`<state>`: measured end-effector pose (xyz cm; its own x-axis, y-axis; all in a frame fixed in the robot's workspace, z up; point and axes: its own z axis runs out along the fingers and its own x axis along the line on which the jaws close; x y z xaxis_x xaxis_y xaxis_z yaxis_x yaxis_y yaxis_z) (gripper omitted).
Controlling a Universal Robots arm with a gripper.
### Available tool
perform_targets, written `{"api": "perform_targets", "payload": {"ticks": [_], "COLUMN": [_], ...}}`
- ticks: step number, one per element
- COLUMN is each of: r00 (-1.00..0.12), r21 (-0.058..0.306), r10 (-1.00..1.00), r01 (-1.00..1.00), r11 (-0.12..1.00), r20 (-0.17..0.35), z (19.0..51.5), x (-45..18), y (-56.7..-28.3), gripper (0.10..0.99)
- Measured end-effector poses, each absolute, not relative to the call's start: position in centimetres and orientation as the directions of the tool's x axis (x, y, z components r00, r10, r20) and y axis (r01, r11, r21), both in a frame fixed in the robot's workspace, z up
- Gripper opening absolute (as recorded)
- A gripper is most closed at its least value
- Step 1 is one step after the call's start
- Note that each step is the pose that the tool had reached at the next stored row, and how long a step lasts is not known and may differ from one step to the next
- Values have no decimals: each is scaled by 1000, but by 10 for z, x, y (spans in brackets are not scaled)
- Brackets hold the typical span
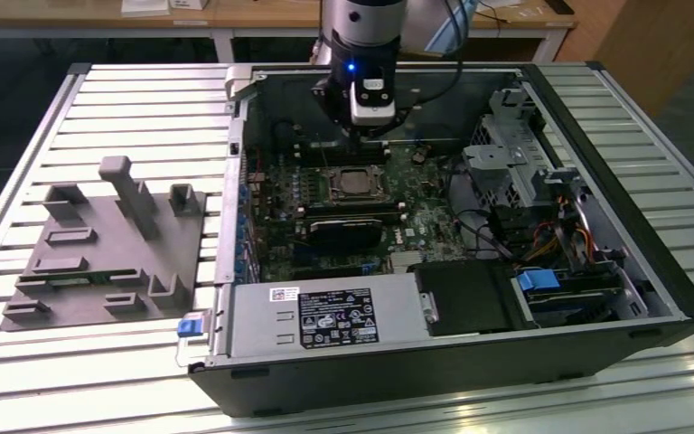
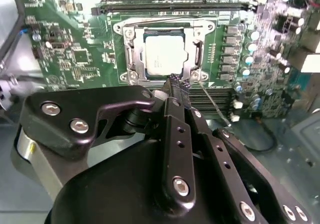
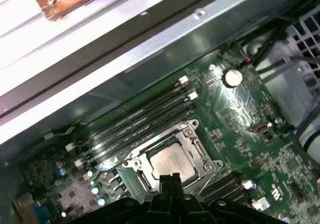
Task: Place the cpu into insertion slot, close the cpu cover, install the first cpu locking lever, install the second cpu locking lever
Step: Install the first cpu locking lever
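Closed tool (image 2: 176, 81) hovers by the seated cpu (image 2: 165, 55); exterior view adds a grey fixture (image 1: 106, 244).

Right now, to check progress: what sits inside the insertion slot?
The cpu lies in the insertion slot, silvery top showing through the cpu cover. The slot's contacts beneath it are hidden.

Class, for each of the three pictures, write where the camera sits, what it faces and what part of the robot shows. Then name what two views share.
Exterior view: off the arm, looking down into the open computer case; arm and gripper show above the cpu.
Second wrist view: on the arm, looking along the gripper onto the cpu; the gripper's black body shows.
First wrist view: on the arm, slanting across the memory slots toward the case wall; the gripper's tip shows.
Shared: both wrist views show the cpu.
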<state>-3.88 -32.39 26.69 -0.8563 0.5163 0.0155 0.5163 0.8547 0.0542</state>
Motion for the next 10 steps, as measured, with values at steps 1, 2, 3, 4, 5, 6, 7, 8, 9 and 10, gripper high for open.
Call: {"api": "perform_targets", "payload": {"ticks": [1, 2, 3, 4, 5, 6, 7, 8, 9, 10], "r00": [-865, -874, -883, -891, -899, -907, -914, -922, -929, -935], "r21": [54, 54, 54, 54, 54, 54, 54, 54, 54, 54], "r10": [501, 485, 469, 453, 437, 420, 405, 387, 370, 354], "r01": [501, 485, 469, 453, 437, 420, 405, 387, 371, 354], "r11": [864, 873, 881, 890, 898, 906, 913, 920, 927, 934], "r20": [15, 16, 15, 15, 15, 16, 16, 16, 15, 16], "z": [267, 267, 266, 266, 266, 266, 266, 266, 266, 266], "x": [-39, -39, -39, -39, -39, -39, -39, -39, -39, -39], "y": [-324, -324, -324, -324, -324, -324, -324, -324, -324, -324], "gripper": [118, 118, 118, 118, 118, 118, 118, 118, 118, 118]}}
